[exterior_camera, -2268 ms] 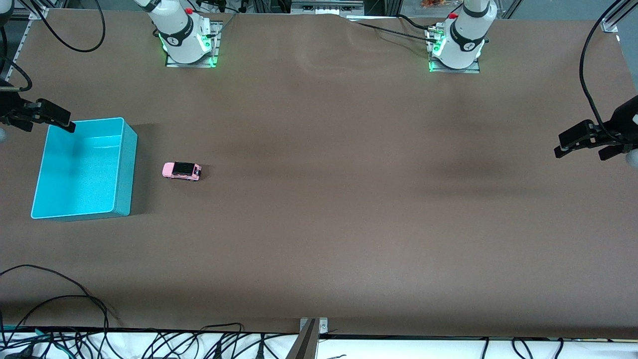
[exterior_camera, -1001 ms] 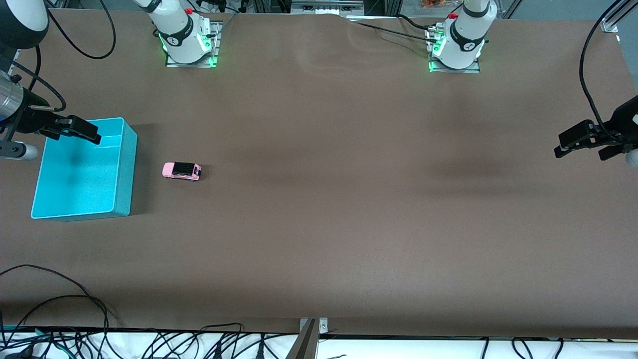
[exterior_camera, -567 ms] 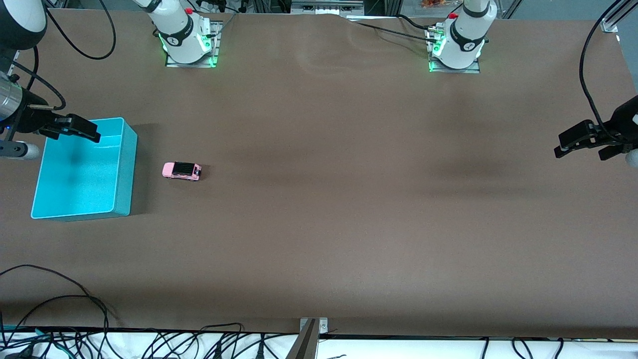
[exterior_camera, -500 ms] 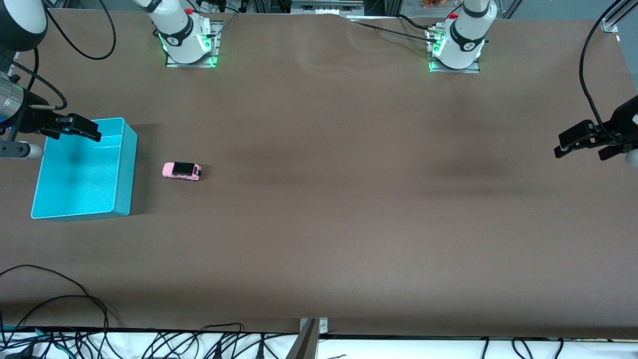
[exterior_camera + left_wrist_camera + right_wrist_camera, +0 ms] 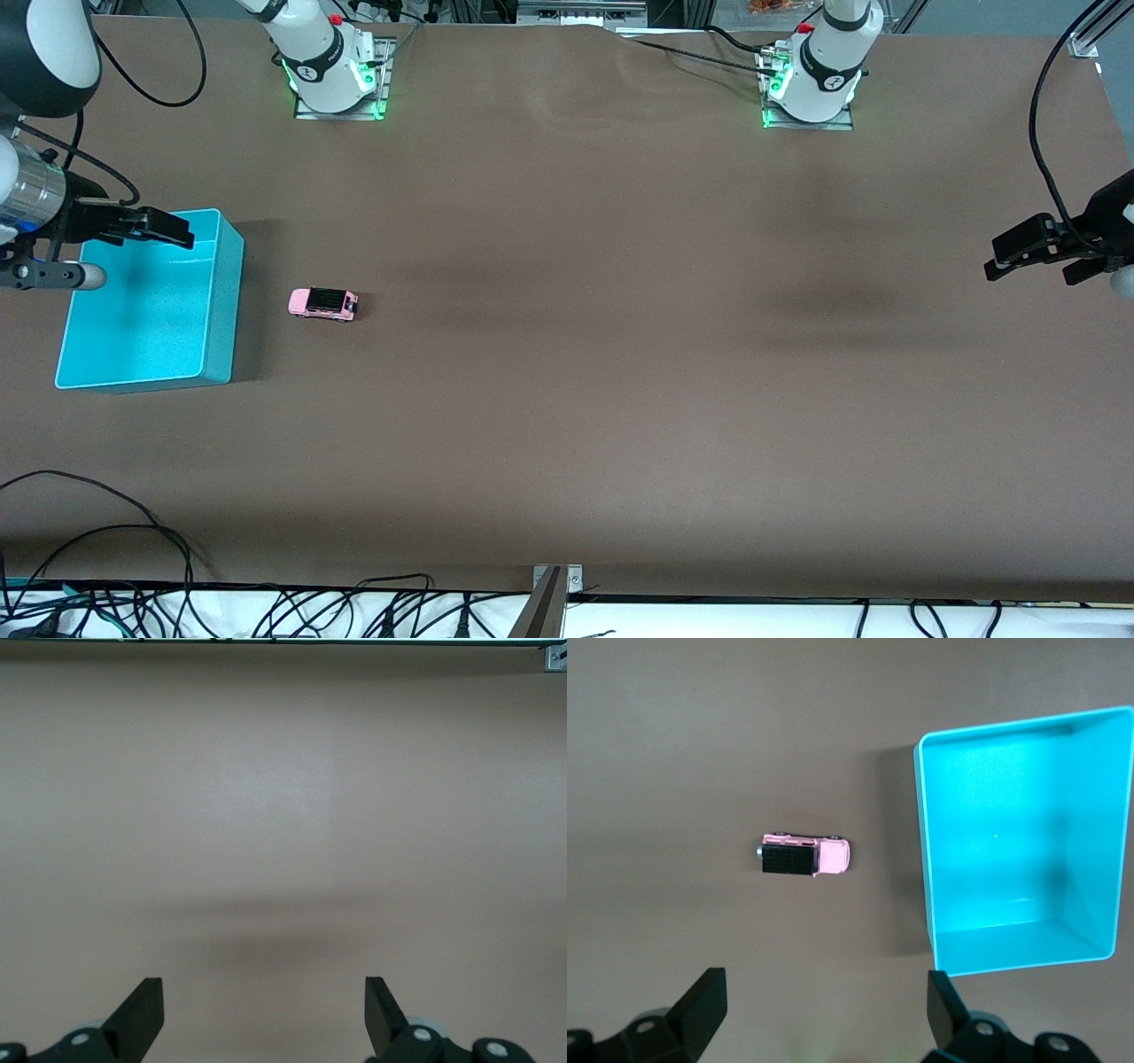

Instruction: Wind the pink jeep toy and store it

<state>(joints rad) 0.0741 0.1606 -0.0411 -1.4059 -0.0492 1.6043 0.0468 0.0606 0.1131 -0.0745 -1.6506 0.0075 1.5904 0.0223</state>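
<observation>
Nothing of the job is done yet, as I read it: the pink jeep toy (image 5: 323, 304) sits unwound on the worktop, just beside the turquoise bin (image 5: 221, 306) and outside it, so winding and storing both remain. Working from the right arm's end, my right gripper (image 5: 155, 232) hangs over the bin's edge with its jaws spread wide and empty; in its wrist view the jeep lies on the worktop below and ahead of the jaws, roughly between their lines, with the bin off past one jaw. My left gripper (image 5: 1032, 250) waits over bare worktop at its own end, jaws wide, holding nothing. I count one jeep, one bin, two grippers.
</observation>
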